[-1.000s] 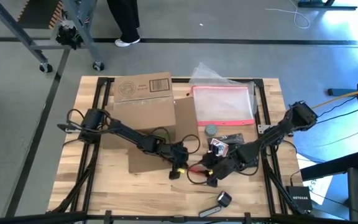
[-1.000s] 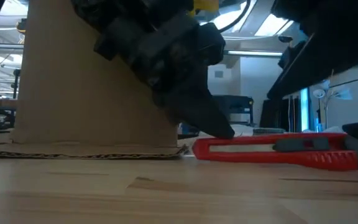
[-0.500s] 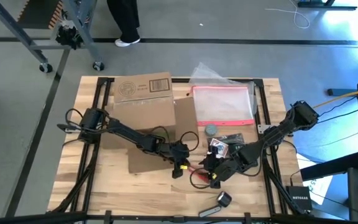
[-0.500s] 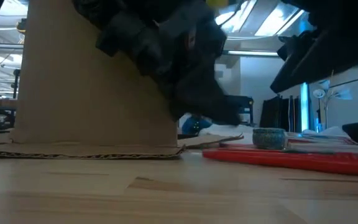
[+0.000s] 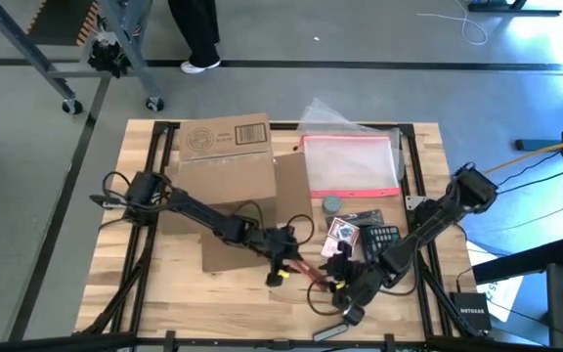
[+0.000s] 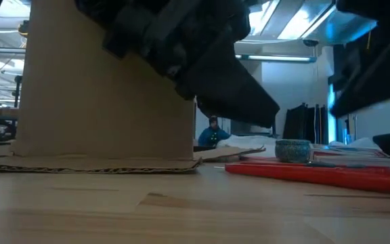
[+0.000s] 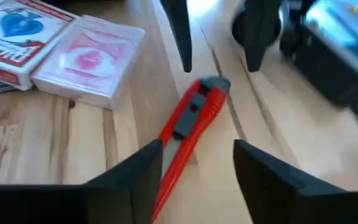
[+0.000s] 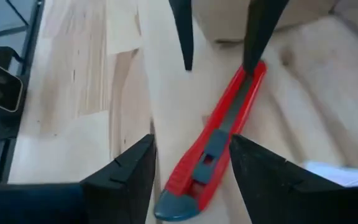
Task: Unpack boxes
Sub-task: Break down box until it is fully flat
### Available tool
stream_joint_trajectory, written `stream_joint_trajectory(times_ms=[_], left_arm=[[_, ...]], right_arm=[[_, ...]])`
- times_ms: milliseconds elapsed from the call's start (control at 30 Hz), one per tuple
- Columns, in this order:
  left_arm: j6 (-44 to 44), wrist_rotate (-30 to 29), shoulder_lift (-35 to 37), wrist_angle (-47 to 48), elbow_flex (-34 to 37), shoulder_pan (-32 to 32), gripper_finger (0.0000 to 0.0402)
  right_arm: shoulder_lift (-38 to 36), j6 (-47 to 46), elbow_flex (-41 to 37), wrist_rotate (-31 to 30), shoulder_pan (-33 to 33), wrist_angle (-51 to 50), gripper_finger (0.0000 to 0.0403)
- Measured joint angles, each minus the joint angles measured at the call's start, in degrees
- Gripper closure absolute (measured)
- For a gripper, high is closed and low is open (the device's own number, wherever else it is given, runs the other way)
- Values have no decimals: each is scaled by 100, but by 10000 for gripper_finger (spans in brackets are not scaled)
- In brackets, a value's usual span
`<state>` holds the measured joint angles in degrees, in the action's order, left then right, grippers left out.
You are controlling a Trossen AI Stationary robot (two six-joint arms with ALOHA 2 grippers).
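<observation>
The brown cardboard box stands at the table's far left on a flat sheet of cardboard; the low view shows its wall. A red box cutter lies flat on the wood near the table's middle. My left gripper is open just above one end of the cutter, a finger on either side, apart from it in the low view. My right gripper is open at the cutter's grey other end, its fingers standing on either side of it.
Two card packs lie beside the cutter. A clear pouch with a pink edge lies at the far right, with a grey roll and a black keypad device nearer. A small black tool lies by the near edge.
My left gripper has opened and let go of the cutter's end, rising a little and rolling. The cutter has tipped over on the table and now lies flat. My right gripper has moved toward the table's near edge, down to the cutter's other end.
</observation>
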<state>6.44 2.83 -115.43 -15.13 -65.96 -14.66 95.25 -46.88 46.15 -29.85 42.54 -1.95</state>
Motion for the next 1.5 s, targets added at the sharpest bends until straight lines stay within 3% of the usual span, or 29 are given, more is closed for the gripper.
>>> stream_joint_trajectory(times_ms=[133, 333, 700, 1033, 1200, 1500], left_arm=[[-424, -11, -82, 4, 0, 2, 187], [-740, -133, -207, -60, -4, 7, 183], [-794, -479, -610, -115, -4, 13, 183], [314, -494, -641, -108, -15, -58, 182], [961, -480, -642, -132, -15, -64, 183], [1117, -480, -652, -230, -11, -103, 182]], right_arm=[[476, -230, 0, -284, 34, 541, 206], [989, -605, -2, -988, 24, 878, 206], [1520, -777, 0, -992, 24, 1267, 205], [1527, -87, -2, -1006, 20, 1206, 205], [1527, -208, -9, -1003, -28, 1278, 203], [1784, -471, 9, -1421, 21, 1354, 130]])
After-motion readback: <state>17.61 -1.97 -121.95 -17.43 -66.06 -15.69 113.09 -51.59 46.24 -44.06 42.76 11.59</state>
